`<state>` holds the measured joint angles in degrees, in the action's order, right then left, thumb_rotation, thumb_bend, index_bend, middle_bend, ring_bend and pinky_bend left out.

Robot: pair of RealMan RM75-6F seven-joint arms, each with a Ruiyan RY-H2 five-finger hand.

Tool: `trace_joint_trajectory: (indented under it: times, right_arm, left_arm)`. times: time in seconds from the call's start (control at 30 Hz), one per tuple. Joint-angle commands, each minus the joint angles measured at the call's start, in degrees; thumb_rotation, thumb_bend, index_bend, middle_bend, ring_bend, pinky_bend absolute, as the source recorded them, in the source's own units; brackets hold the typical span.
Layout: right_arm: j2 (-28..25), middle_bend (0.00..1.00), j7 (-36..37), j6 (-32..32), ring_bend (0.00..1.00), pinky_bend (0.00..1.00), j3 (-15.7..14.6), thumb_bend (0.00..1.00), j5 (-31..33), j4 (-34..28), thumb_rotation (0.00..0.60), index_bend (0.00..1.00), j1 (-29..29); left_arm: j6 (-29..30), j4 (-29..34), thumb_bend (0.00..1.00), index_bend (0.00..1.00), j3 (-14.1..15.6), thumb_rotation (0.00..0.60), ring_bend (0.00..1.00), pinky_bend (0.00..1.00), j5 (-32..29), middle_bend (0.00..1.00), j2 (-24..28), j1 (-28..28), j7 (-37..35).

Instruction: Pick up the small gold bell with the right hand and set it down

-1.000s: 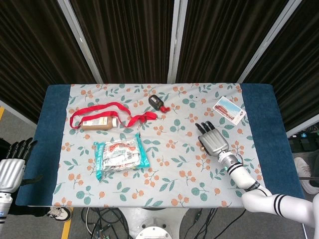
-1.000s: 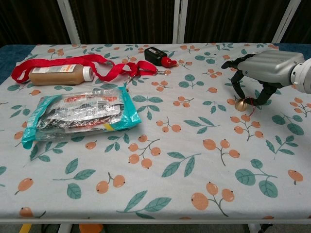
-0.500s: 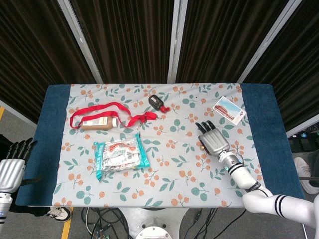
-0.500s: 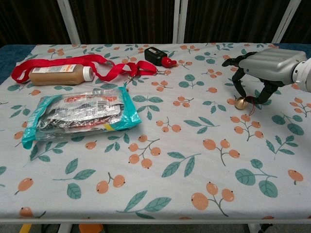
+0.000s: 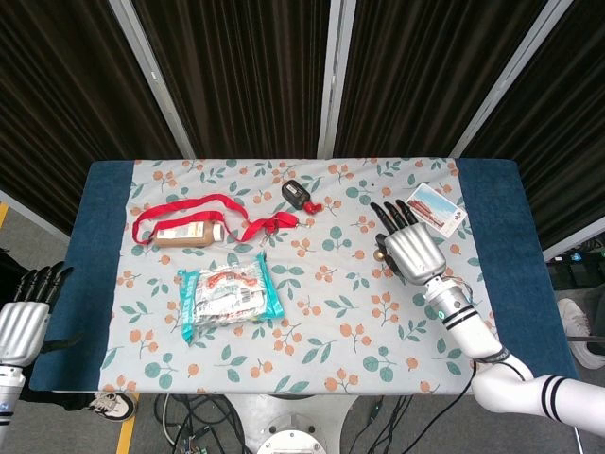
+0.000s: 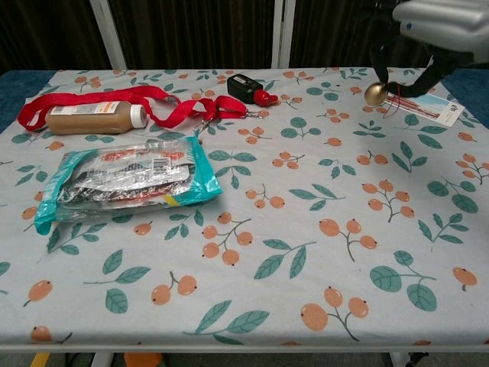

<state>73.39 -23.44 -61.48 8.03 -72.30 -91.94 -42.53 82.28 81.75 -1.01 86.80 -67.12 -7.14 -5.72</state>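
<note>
I've got the small gold bell (image 6: 375, 93) pinched under my right robot hand (image 6: 428, 30), fingers (image 6: 380, 57) curled down around it from above so it hangs just below the palm, well clear of the worktop (image 6: 306, 252); in the head view the right robot hand (image 5: 412, 248) covers most of it and only a glint of the bell (image 5: 379, 253) peeks out at its left edge. A thin red cord trails off the bell, so I judge a top-down pinch is what keeps that loose end from snagging. The postcard (image 6: 432, 105) lies just behind and below, so when I set the bell down I'd pick bare cloth beside it rather than land on the card. My left robot hand (image 5: 21, 317) hangs off the worktop's near-left corner, empty, fingers straight and close together, parked out of the way; the bottle (image 6: 93, 118), red lanyard (image 6: 160, 99) and snack packet (image 6: 126, 180) sit well apart on the far side, no obstacle here
</note>
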Motion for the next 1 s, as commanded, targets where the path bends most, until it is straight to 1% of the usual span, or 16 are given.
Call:
trace_joint_trajectory:
  times: [0.03,0.1,0.13,0.2,0.3,0.37,0.43,0.47,0.57,0.63,0.7,0.77,0.8,0.87,0.93,1.0]
  right_arm:
    - [-3.2,0.04,9.6,-5.1,0.00,0.00,1.0,0.34,-7.4,-6.4,0.600,0.65,2.5]
    - [-5.2,0.04,20.0,-3.4,0.00,0.00,0.3,0.34,-9.8,-10.7,0.600,0.65,2.8]
    - [-6.4,0.04,22.2,-4.0,0.00,0.00,0.2,0.34,-12.2,-10.9,0.600,0.65,2.9]
    - [-5.4,0.04,13.8,-9.3,0.00,0.00,1.3,0.34,-15.9,-5.7,0.600,0.65,3.7]
    - [-1.7,0.04,3.9,-14.2,0.00,0.00,3.4,0.33,-14.7,-0.2,0.600,0.66,5.0]
    - [-0.9,0.04,8.3,-12.1,0.00,0.00,3.5,0.33,-11.3,-2.2,0.600,0.66,5.4]
    - [-3.2,0.03,21.1,-5.9,0.00,0.00,2.5,0.33,-9.0,-8.4,0.600,0.66,5.1]
    - [-4.4,0.03,21.8,-5.2,0.00,0.00,2.5,0.34,-10.0,-8.5,0.600,0.66,4.8]
    - [-1.1,0.04,2.8,-13.0,0.00,0.00,3.5,0.34,-16.4,1.3,0.600,0.67,4.8]
    - [0.3,0.04,8.3,-11.3,0.00,0.00,3.1,0.33,-12.6,-1.5,0.600,0.68,5.9]
    - [-1.8,0.04,15.1,-7.6,0.00,0.00,2.7,0.34,-10.4,-5.5,0.600,0.68,5.9]
    - [-1.8,0.04,2.1,-11.5,0.00,0.00,2.6,0.36,-15.3,0.2,0.600,0.69,5.7]
    - [-0.8,0.04,-1.4,-12.7,0.00,0.00,2.7,0.35,-15.6,2.1,0.600,0.69,5.9]
    - [0.0,0.04,-0.7,-10.5,0.00,0.00,3.2,0.34,-10.5,0.4,0.600,0.69,6.6]
    - [-2.6,0.03,5.3,-4.7,0.00,0.00,3.5,0.34,-4.0,-5.5,0.600,0.69,7.0]
    - [-5.6,0.03,7.5,-1.4,0.00,0.00,3.3,0.34,-2.7,-7.4,0.600,0.69,6.7]
  left_arm:
    - [-0.1,0.1,0.05,0.01,0.0,0.600,0.00,0.00,0.0,0.00,0.0,-0.1,0.2]
    - [-0.4,0.3,0.05,0.01,0.0,0.600,0.00,0.00,0.0,0.00,0.0,-0.2,0.5]
    - [-0.4,0.4,0.05,0.01,0.0,0.600,0.00,0.00,0.0,0.00,0.0,-0.3,0.6]
    - [-0.4,0.5,0.05,0.01,0.0,0.600,0.00,0.00,0.1,0.00,0.0,-0.3,0.7]
    - [-0.3,0.7,0.05,0.01,0.0,0.600,0.00,0.00,0.2,0.00,0.1,-0.3,0.9]
    - [-0.3,0.8,0.05,0.01,0.0,0.600,0.00,0.00,0.0,0.00,0.2,-0.3,0.9]
    - [-0.5,0.7,0.05,0.01,-0.1,0.600,0.00,0.00,-0.2,0.00,0.2,-0.3,0.9]
    - [-0.6,0.7,0.05,0.01,-0.1,0.600,0.00,0.00,-0.3,0.00,0.1,-0.3,0.9]
    - [-0.7,0.7,0.05,0.01,0.0,0.600,0.00,0.00,0.0,0.00,-0.1,-0.5,0.9]
    - [-0.7,0.6,0.05,0.01,0.0,0.600,0.00,0.00,0.0,0.00,-0.1,-0.4,0.9]
    - [-0.6,0.5,0.05,0.01,0.0,0.600,0.00,0.00,-0.2,0.00,0.0,-0.4,0.7]
    - [-0.6,0.5,0.05,0.01,-0.1,0.600,0.00,0.00,-0.3,0.00,0.0,-0.3,0.5]
    - [-0.7,0.4,0.05,0.01,0.0,0.600,0.00,0.00,-0.2,0.00,0.0,-0.4,0.5]
    - [-0.7,0.4,0.05,0.01,0.1,0.600,0.00,0.00,0.0,0.00,-0.1,-0.4,0.4]
    - [-0.6,0.4,0.05,0.01,0.1,0.600,0.00,0.00,0.0,0.00,0.0,-0.4,0.3]
    - [-0.7,0.6,0.05,0.01,0.0,0.600,0.00,0.00,-0.1,0.00,0.1,-0.4,-0.1]
